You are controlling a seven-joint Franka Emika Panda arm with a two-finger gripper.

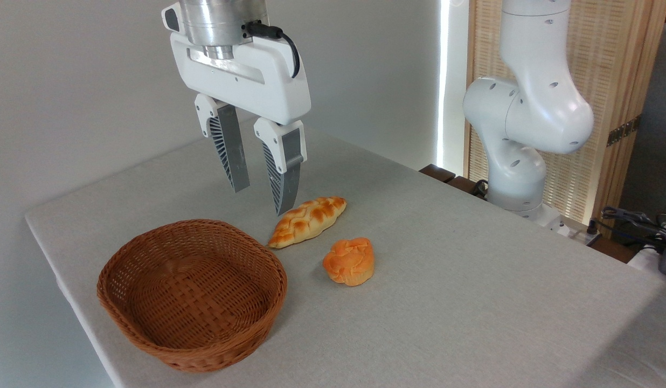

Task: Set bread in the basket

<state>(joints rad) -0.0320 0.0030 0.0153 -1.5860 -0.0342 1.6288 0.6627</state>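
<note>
One bread (349, 261) lies on the table (473, 302), right of one basket (192, 293), apart from it, well inside the table edges. One braided loaf (307, 221) lies behind. Gripper (261, 200) hangs above, jaws parted, empty. Right side open.

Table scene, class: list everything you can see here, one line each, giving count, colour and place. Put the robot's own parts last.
basket: one, reddish-brown wicker, front left of the table, empty.
bun: one, bright orange, on the table right of the basket.
braided loaf: one, golden, on the table just behind the bun.
table: one, light grey, fills most of the view.
slatted screen: one, pale wood, back right.
cables: dark, at the right edge.
robot arm: one, white, back right.
gripper: one, white with grey fingers, open, holding nothing, in the air above the loaf's left end.
</note>
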